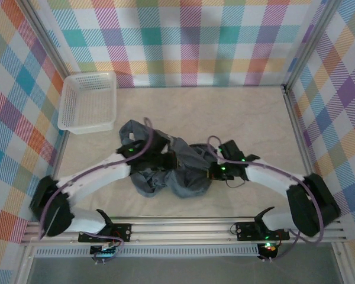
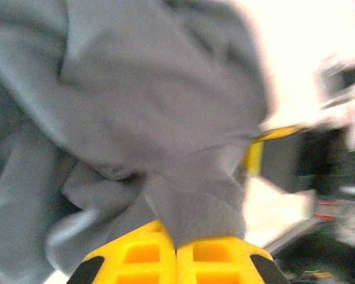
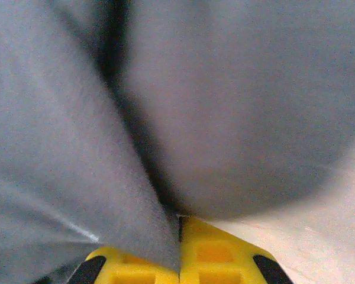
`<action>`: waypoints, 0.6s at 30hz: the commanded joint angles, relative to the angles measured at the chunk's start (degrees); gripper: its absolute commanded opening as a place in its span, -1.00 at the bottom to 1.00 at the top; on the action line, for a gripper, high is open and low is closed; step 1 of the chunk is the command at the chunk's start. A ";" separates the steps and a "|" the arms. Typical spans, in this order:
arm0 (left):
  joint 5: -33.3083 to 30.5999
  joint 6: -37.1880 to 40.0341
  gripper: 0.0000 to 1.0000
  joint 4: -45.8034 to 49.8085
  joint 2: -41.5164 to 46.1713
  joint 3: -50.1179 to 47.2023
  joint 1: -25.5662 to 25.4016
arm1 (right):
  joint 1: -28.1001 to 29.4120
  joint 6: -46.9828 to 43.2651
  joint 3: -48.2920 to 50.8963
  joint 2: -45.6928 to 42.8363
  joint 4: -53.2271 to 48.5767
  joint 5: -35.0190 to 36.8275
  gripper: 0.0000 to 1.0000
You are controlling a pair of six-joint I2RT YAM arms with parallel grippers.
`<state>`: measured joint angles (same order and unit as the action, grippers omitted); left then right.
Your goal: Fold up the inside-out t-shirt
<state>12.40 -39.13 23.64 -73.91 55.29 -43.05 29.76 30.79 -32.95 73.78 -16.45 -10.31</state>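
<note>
Left gripper [image 2: 176, 241]: yellow fingers pressed together, nipping a fold of the dark slate-grey soft-cloth t-shirt [image 1: 186, 177]. Right gripper [image 3: 180, 232]: likewise clamped on cloth. Top view: the shirt is a crumpled heap at frame centre on the beige table [image 1: 254, 118], close beside the white plastic mesh basket [image 1: 87, 102] at upper left. Judgement: lift, then draw both pinches apart evenly to spread the heap.

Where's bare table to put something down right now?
Widest free patch: far strip of the table, from the white basket across to the right wall, beyond the t-shirt. Narrow strip between shirt and near rail. Crowded: centre, where left gripper and right gripper pinch the bunched shirt.
</note>
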 commanded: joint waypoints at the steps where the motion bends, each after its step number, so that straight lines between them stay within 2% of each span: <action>1: 13.70 -6.55 -1.00 -19.53 3.57 -4.44 3.25 | -0.49 2.49 4.39 -1.54 2.54 0.37 -0.98; 3: 16.15 -6.17 -1.00 -22.57 4.00 -4.42 3.41 | -0.23 -0.69 3.14 -1.75 2.05 -4.21 -0.66; 5: 17.65 -4.92 -1.00 -23.11 3.93 -3.89 3.45 | -0.15 -4.46 0.77 -4.10 -0.39 -5.42 -0.18; 6: 17.86 -4.07 -1.00 -22.68 4.04 -3.69 3.41 | -0.10 -6.60 -0.34 -6.39 -1.14 -5.19 -0.08; 9: 17.09 -1.74 -1.00 -20.68 5.33 -3.62 3.49 | 1.72 -14.27 -1.58 -14.25 1.51 -4.22 0.11; 12: 17.28 0.61 -1.00 -18.05 6.01 -3.39 3.43 | 3.71 -22.33 -0.20 -19.40 9.11 -3.76 0.36; 14: 17.18 1.47 -1.00 -17.11 6.23 -3.35 3.41 | 3.72 -27.01 -0.29 -20.01 12.67 -6.33 0.48; 18: 16.00 2.82 -1.00 -15.45 7.00 -3.13 3.42 | 3.73 -34.90 -3.96 -16.02 12.16 -15.25 0.51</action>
<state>28.03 -39.07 6.31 -68.69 51.20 -40.18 33.36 5.87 -34.11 55.11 -6.68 -17.85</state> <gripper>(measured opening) 0.050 0.753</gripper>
